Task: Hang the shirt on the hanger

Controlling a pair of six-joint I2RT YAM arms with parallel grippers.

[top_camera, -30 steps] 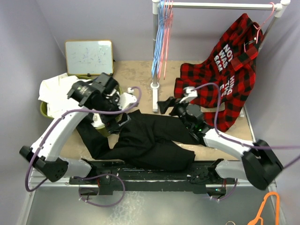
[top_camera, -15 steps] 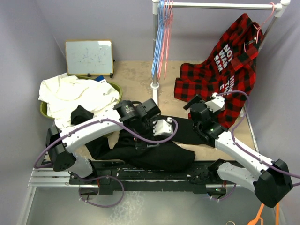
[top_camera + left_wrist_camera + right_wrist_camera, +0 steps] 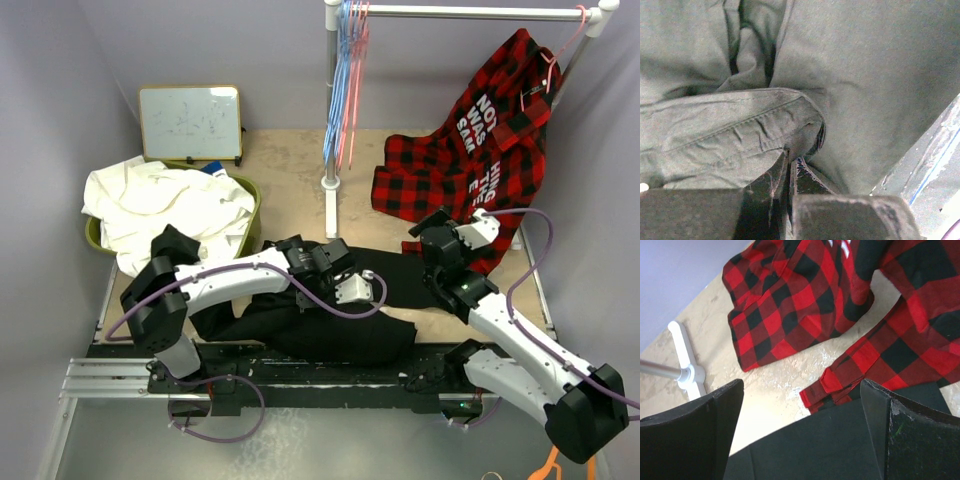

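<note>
Black shirt (image 3: 350,335) lies crumpled on the table (image 3: 290,170) at the near edge, just in front of the arm bases, spread from left of centre across to under the right arm. Left arm reaches across it; left gripper (image 3: 330,295) is down on the middle of the cloth. In the left wrist view its fingers (image 3: 807,182) are pressed almost together, clenched on a folded, stitched edge of the shirt (image 3: 865,75), with fabric filling nearly the whole view. Right gripper (image 3: 425,225) sits over the shirt's far right end, near the plaid shirt's sleeve. In the right wrist view the right gripper (image 3: 801,385) is released, jaws spread wide with nothing between them, above the black shirt's edge (image 3: 830,440) and a red-and-black plaid shirt (image 3: 790,305) cuff on the tan surface. Plaid shirt (image 3: 480,150) with white lettering hangs from the right end of the rail (image 3: 470,12), its lower part draped on the table. Pink hanger (image 3: 352,120) hangs at the left end of the rail beside the light-blue hangers (image 3: 335,90), well apart from the black shirt. White rail post foot (image 3: 687,372) shows at the left of the right wrist view. White garment (image 3: 170,205) is piled in a green basket (image 3: 250,200) at far left, with a whiteboard (image 3: 190,122) behind it. Orange hanger (image 3: 555,460) at bottom right.
</note>
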